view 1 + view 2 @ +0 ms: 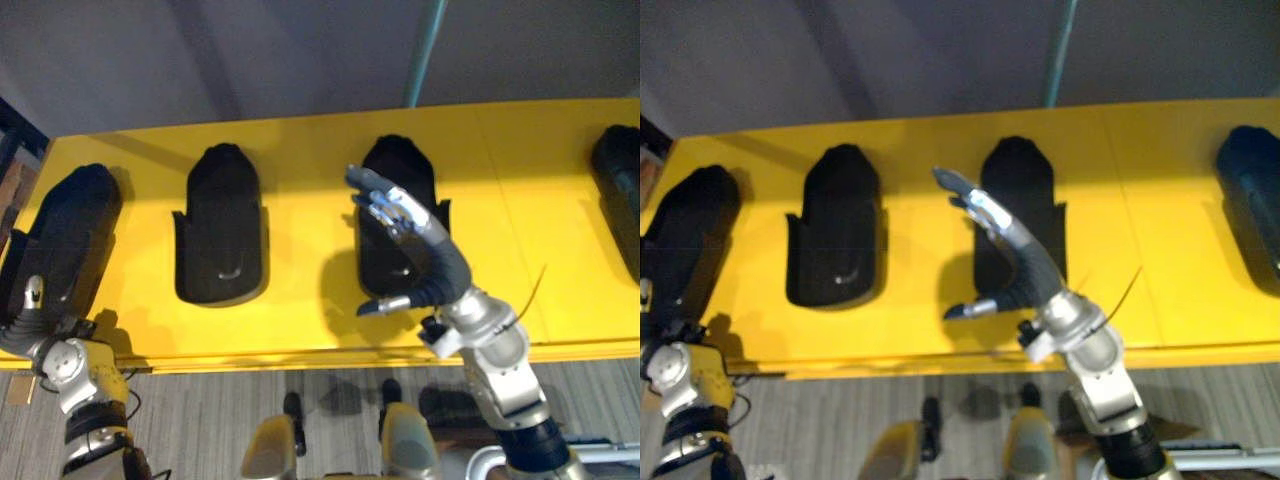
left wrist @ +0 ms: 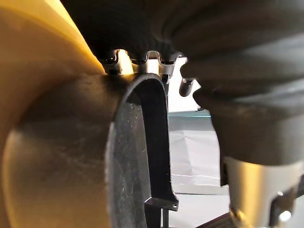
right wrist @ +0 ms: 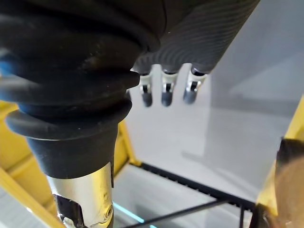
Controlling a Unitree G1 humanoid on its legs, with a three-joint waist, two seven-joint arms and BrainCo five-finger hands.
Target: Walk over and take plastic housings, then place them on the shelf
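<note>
Your right hand (image 1: 424, 246) is up in the air over the third black plastic housing (image 1: 402, 168), fingers spread, holding nothing. Your left hand (image 1: 34, 304) sits on the leftmost housing (image 1: 70, 228); it isn't gripping. All housings lie on the yellow shelf (image 1: 300, 322).

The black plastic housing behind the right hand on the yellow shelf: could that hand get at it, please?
Probably yes: the open right hand hangs over that black plastic housing, nothing between them.
</note>
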